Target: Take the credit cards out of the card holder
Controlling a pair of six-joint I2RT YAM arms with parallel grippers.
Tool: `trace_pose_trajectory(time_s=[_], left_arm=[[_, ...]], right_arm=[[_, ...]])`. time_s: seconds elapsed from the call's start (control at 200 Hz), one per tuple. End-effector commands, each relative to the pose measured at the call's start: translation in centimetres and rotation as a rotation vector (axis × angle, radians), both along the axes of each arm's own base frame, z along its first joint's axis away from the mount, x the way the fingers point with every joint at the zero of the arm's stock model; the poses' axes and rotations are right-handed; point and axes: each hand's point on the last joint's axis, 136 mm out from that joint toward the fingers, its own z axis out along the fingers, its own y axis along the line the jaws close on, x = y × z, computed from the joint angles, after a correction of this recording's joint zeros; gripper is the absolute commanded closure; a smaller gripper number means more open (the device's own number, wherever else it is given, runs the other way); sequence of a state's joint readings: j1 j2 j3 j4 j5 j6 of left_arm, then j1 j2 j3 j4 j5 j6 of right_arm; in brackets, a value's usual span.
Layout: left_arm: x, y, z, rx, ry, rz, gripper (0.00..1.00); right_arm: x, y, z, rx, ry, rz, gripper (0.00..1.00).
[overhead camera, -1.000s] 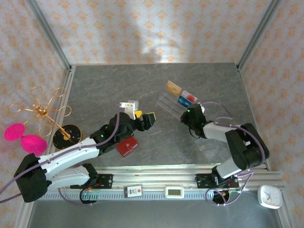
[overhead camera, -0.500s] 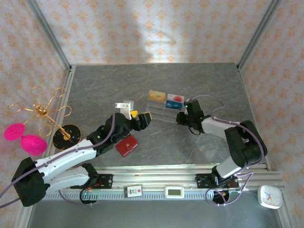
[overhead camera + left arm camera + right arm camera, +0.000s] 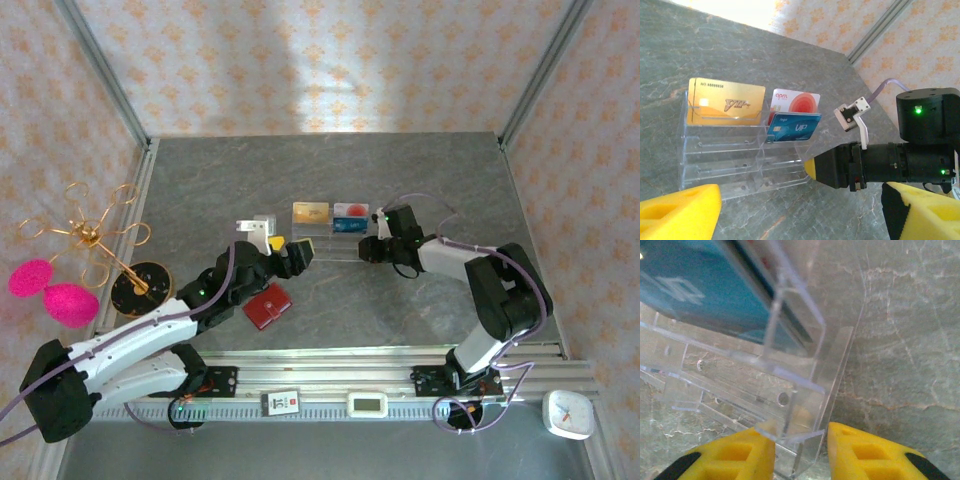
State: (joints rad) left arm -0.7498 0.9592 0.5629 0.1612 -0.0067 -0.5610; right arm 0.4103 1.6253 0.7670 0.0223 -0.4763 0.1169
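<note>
Both hold nothing: left gripper [image 3: 290,247] gapes wide, right gripper [image 3: 800,445] sits part-open astride the clear stand's [image 3: 725,165] right end. Best back it off straight, then pin the card holder [image 3: 268,307].

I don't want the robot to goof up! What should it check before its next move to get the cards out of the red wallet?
1. Left gripper open and empty: ok.
2. Card holder out in the open, nothing on it: ok.
3. Card holder opened: not ok, it lies folded shut.
4. Right gripper not squeezing the clear stand: cannot tell; its fingers straddle the stand's side wall.
5. Clear stand upright: ok.
</note>
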Motion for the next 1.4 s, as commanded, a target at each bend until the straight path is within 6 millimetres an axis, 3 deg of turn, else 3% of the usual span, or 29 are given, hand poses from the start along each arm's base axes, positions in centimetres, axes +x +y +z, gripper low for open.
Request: trace_pose_trajectory(time_s=[0.0,0.15,0.315,0.385,0.466,0.511,0.626,0.766,1.091,1.261,1.392], left_arm=[[-0.3,0.5,-0.5,-0.009,0.021,0.007,0.14],[-0.7,0.9,-0.7,-0.048,0.044,0.024,0.13],[-1.0,1.2,-0.4,-0.058,0.044,0.026,0.13],[-1.1,1.5,0.1,-0.061,0.034,0.034,0.12],[-1.1,1.7,0.3,-0.064,0.023,0.043,0.12],[-1.1,1.8,0.6,-0.065,0.016,0.047,0.12],[-1.0,1.8,0.7,-0.061,0.014,0.047,0.12],[-1.1,2.0,0.6,-0.056,0.017,0.053,0.12],[-1.1,2.5,0.7,-0.044,0.009,0.068,0.11],[-1.2,2.6,0.4,-0.035,0.013,0.069,0.11],[-1.2,2.6,0.6,-0.033,0.011,0.068,0.11]], right_arm=[[-0.6,0.5,0.4,-0.019,-0.002,0.025,0.53],[-0.5,0.3,2.7,-0.009,-0.057,-0.013,0.39],[-2.1,-0.5,4.5,0.005,-0.086,-0.089,0.37],[-3.3,-0.4,4.5,0.019,-0.074,-0.094,0.44],[-4.4,-0.2,3.7,0.027,-0.047,-0.095,0.71],[-4.6,0.0,3.3,0.036,-0.037,-0.094,0.8],[-4.8,0.5,1.7,0.015,-0.007,-0.086,0.92],[-3.9,0.2,0.1,-0.028,0.001,-0.119,0.94],[-0.9,0.5,-0.6,-0.077,-0.027,-0.172,0.96],[-0.3,0.4,-0.9,-0.103,-0.031,-0.173,0.96],[-1.0,1.0,-0.4,-0.08,-0.016,-0.135,0.92]])
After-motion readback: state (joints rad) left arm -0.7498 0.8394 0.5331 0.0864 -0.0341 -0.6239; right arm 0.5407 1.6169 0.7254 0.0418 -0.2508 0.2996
